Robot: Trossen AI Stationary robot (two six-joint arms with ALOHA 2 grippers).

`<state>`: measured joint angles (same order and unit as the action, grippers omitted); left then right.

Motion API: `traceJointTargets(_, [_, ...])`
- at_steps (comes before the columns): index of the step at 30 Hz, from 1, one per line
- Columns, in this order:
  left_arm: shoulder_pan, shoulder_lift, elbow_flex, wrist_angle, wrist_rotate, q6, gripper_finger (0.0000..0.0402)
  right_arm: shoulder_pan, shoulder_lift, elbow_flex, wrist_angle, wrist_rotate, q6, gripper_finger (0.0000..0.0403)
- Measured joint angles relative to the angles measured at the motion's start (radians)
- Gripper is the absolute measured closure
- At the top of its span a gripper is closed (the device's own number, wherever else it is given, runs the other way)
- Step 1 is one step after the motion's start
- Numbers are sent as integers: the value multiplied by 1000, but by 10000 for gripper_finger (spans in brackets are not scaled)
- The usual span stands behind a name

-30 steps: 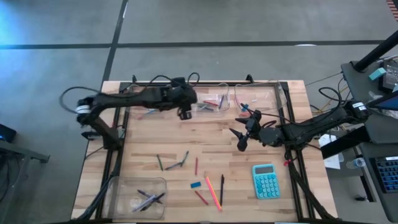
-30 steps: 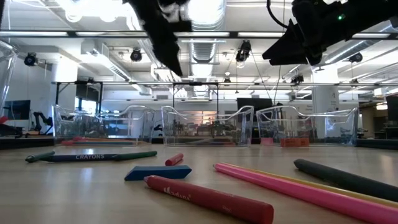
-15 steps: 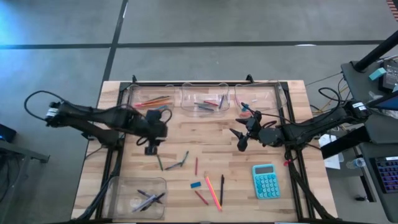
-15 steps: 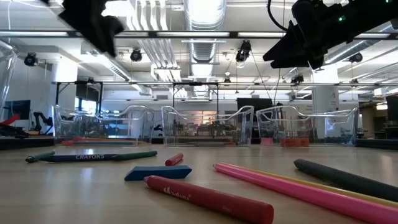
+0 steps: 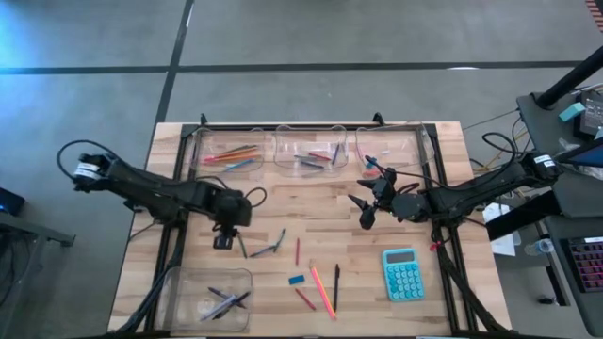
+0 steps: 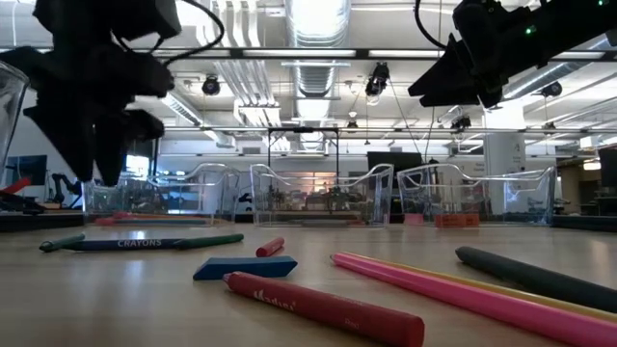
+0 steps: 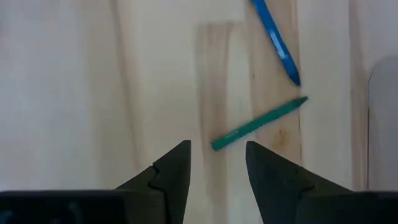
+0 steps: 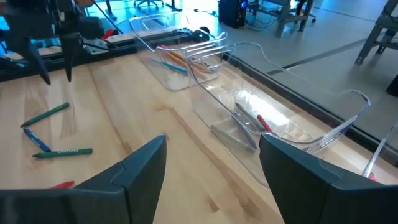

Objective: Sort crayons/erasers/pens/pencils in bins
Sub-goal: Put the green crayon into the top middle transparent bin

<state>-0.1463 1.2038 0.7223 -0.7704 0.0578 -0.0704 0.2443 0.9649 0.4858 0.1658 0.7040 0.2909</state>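
High view: left pincer (image 5: 222, 242) hangs over the desk (image 5: 311, 202) just beside a green crayon (image 5: 241, 247), fingers apart w/ nothing between. Right pincer (image 5: 366, 214) waits above the desk near the far-right bin (image 5: 391, 155), jaws wide, empty. Three clear bins sit in a row at the far edge: pencils (image 5: 232, 153) in the left one (image 5: 219, 151), the mid bin (image 5: 312, 151) holds small sticks. A 4th bin (image 5: 207, 294) at the near-left corner holds dark pens (image 5: 224, 301). Loose sticks, a blue eraser (image 5: 297, 280) and a teal calculator (image 5: 404, 274) lie between.

Low view: a dark blue stick (image 6: 125, 244) reads "CRAYONS". A red crayon (image 6: 323, 306) in front has writing, not legible. Blue eraser flat behind it.

Left wrist view: green crayon just ahead of the parted fingers (image 7: 175, 169), blue crayon (image 7: 277, 42) beyond it.

Right wrist view: own fingers (image 8: 140, 167) spread wide; left pincer far off over the green crayon.
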Motion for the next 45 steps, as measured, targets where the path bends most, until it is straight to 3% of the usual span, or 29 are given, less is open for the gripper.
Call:
traceJointTargets(14, [-50, 308, 53, 8, 41, 27, 263, 0, 0, -10, 0, 1, 8, 158])
traceJointTargets(30, [-87, 474, 76, 0, -9, 50, 266, 0, 0, -11, -3, 1, 14, 158])
traceJointTargets(45, [-96, 480, 83, -36, 14, 60, 388, 0, 0, -11, -4, 0, 16, 158])
